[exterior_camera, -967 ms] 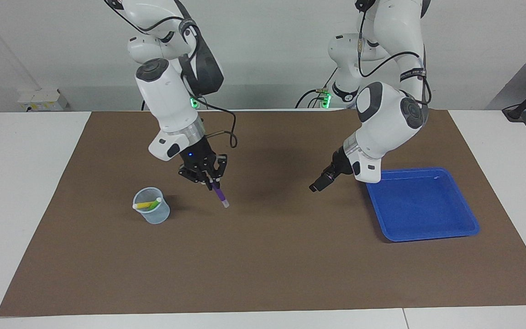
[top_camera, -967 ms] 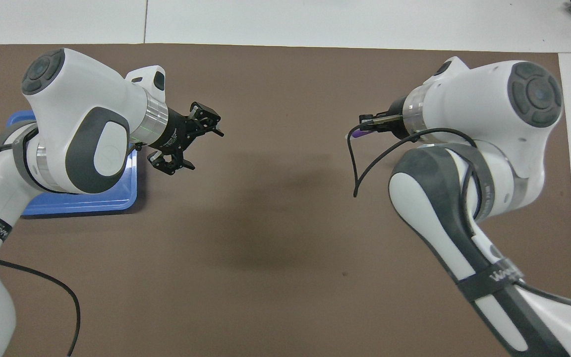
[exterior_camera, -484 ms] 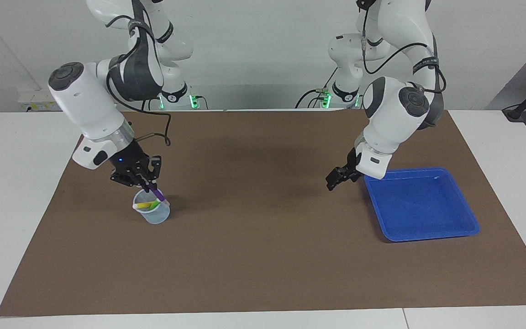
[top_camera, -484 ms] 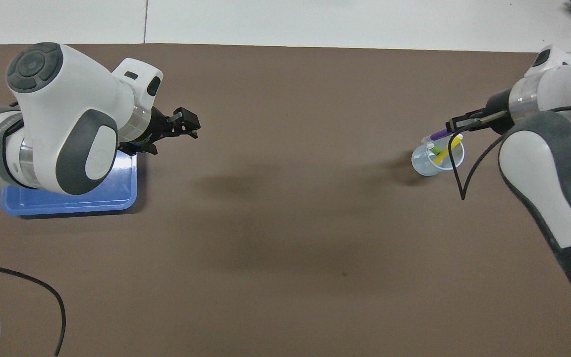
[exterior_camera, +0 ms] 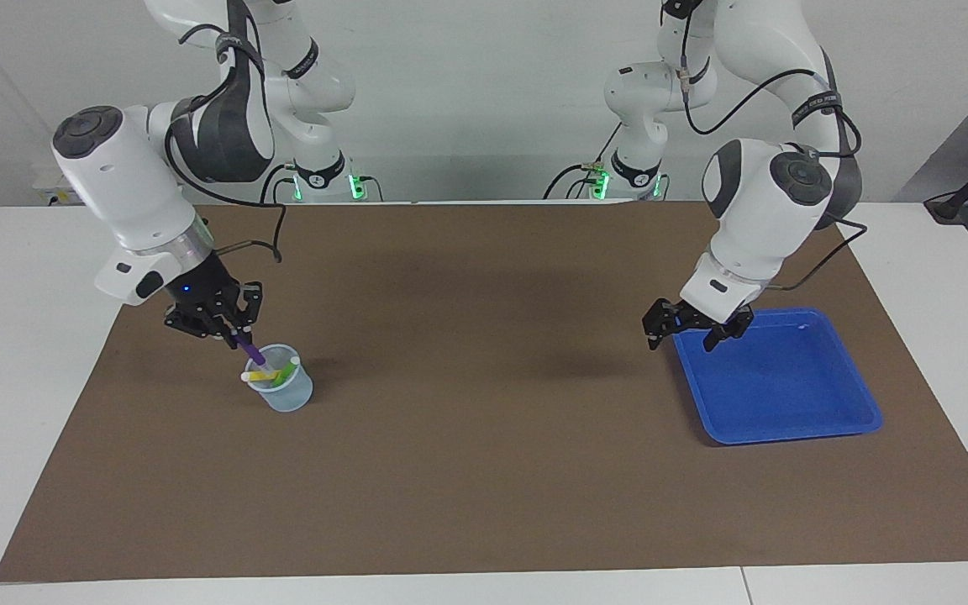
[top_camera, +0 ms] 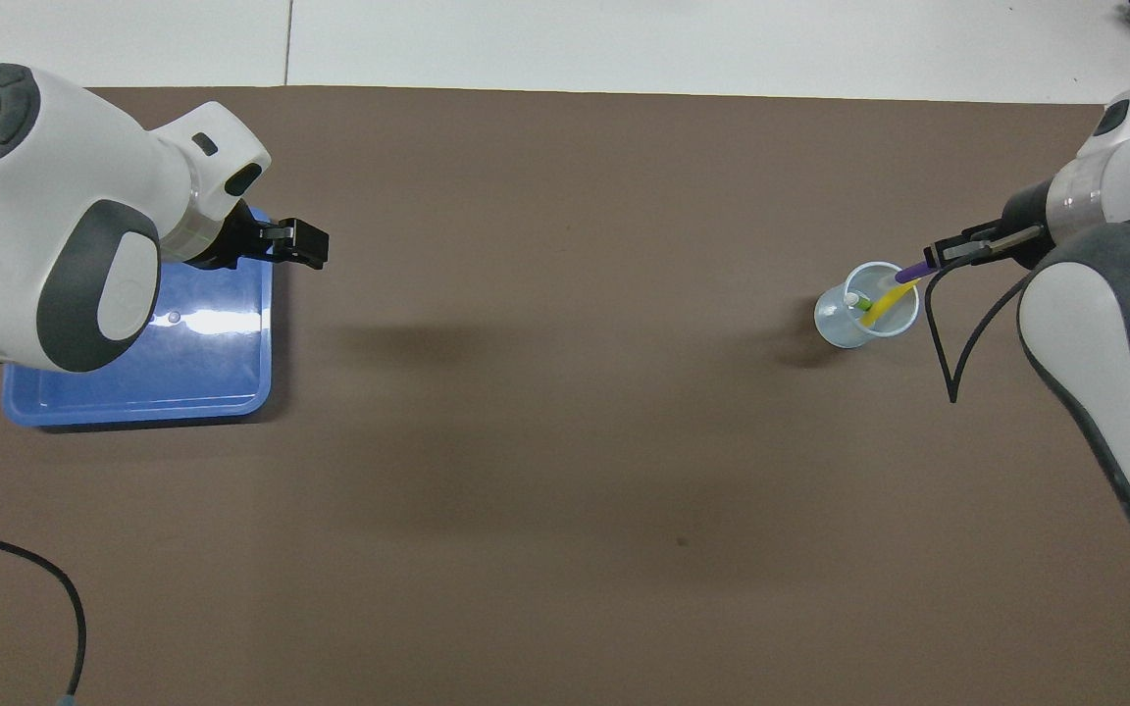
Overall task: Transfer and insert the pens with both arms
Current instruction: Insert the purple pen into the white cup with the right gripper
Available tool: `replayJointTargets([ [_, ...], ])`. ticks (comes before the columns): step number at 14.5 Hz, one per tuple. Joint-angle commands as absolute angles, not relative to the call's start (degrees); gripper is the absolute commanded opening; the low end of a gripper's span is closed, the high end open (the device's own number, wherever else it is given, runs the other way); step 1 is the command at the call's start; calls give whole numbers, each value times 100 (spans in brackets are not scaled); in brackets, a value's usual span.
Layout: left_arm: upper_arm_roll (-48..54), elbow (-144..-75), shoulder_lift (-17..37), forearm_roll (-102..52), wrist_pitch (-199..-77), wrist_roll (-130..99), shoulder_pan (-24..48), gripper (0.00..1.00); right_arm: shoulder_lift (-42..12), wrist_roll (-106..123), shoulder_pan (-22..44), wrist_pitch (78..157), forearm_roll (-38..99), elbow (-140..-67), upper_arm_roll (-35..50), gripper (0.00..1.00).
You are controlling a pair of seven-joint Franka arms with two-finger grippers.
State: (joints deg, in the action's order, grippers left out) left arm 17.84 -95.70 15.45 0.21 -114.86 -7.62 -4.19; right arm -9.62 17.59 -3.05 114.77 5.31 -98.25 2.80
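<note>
purple slim marker pen (exterior_camera: 250,352), gripped by right claw (exterior_camera: 236,338), has swung over and now dips into clear plastic cup (exterior_camera: 284,389); release remains. left claw (exterior_camera: 687,324), spread wide, has withdrawn over blue plastic tray (exterior_camera: 820,420).

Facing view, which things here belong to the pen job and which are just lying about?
In the job:
- slim purple marker pen, held by right gripper over clear plastic cup
- yellow pen
- green pen
- left gripper

Lying about:
- blue plastic tray
- brown mat
</note>
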Motion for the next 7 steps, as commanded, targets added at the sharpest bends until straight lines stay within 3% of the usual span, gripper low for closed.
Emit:
replayJointTargets([
  [1, 1802, -9598, 1459, 141, -11470, -659, -483, 100, -888, 1810, -369, 11776, 413, -10132, 343, 0],
  [7, 1802, -9615, 1389, 141, -11400, -659, -606, 100, -949, 1767, -352, 12172, 413, -10345, 352, 0],
])
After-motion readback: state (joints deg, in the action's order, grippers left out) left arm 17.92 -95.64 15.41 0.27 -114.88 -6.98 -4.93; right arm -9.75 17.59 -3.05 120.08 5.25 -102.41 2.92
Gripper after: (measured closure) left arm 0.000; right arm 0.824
